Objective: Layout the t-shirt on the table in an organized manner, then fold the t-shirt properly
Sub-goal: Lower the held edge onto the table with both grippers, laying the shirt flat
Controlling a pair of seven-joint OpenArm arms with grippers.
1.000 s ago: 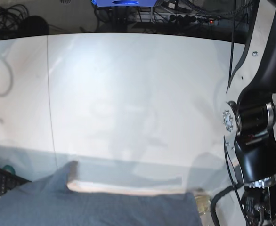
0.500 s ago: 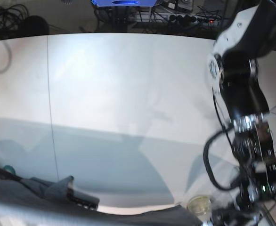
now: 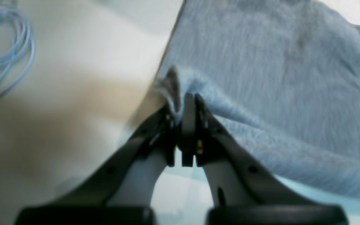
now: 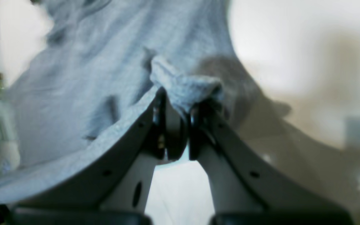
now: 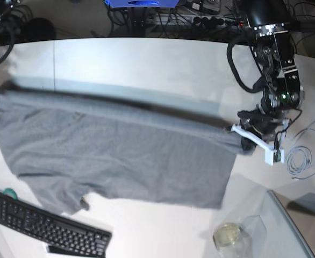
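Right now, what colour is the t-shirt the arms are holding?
Plain heather grey, no pattern; the t-shirt shows best in the base view.

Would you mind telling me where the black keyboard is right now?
In the base view the keyboard lies at the lower left on the table, just below the hanging edge of the t-shirt and left of the small glass jar.

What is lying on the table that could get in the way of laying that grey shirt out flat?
Nothing lies under the t-shirt, which both grippers hold stretched over the table. A black keyboard sits just beside its near edge, and a small glass jar stands close to its near corner.
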